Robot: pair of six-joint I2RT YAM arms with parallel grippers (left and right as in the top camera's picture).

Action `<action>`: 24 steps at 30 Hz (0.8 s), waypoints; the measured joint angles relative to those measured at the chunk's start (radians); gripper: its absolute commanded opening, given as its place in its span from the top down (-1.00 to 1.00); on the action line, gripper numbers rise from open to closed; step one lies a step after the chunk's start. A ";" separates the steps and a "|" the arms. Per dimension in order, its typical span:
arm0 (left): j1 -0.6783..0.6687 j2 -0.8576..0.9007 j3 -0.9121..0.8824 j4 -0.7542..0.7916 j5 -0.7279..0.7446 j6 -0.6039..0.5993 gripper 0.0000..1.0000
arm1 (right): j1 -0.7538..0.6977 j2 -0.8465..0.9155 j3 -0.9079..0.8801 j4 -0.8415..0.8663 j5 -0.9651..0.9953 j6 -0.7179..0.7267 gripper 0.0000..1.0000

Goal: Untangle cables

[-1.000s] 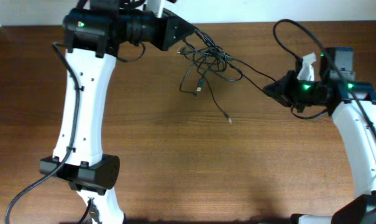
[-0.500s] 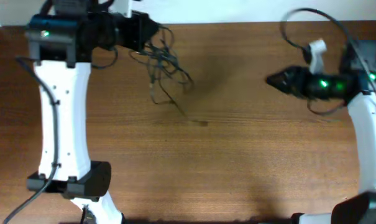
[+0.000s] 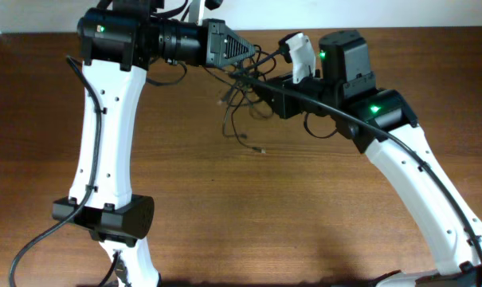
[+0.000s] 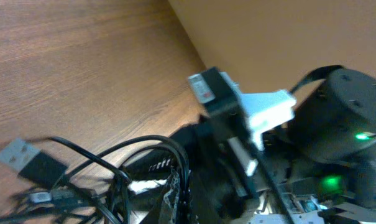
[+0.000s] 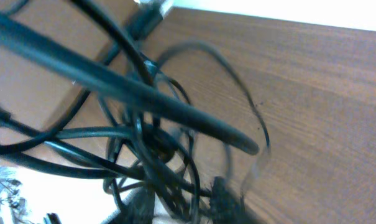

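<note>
**Both arms on the cable knot at the far edge**

Closest in, it's brown wood-grain table (image 3: 304,215). Further back, a few loose plugs trail out of the cables (image 5: 144,140), which are bunched up near the middle of the far edge. The left gripper (image 3: 255,59) is clamped fully closed on the top of the bunch. The right gripper (image 3: 261,81) has its tip poked into the tangle, slightly open, but I can't tell if it's got a strand. Pale wall (image 3: 368,12) behind. Both wrist views are blurry, with the fingers lost among wires.
</note>
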 measured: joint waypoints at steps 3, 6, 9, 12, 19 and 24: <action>0.031 0.000 0.000 0.004 -0.005 -0.001 0.81 | 0.001 0.005 0.000 0.012 0.008 -0.003 0.92; 0.045 0.001 0.000 -0.029 -0.139 -0.015 -0.13 | -0.001 -0.036 0.000 0.000 0.079 0.051 0.92; 0.045 0.001 0.001 -0.098 -0.399 -0.018 -0.34 | -0.044 -0.130 0.000 -0.030 0.104 0.127 0.92; 0.041 0.008 0.002 -0.186 -0.609 0.023 0.14 | -0.058 -0.192 0.000 -0.097 0.105 0.152 0.92; -0.031 0.159 0.005 -0.179 -0.523 0.225 0.43 | -0.095 -0.152 0.006 -0.340 0.103 0.180 0.92; -0.032 0.159 0.005 -0.156 -0.136 0.397 0.06 | -0.125 -0.049 0.005 -0.282 0.064 0.202 0.92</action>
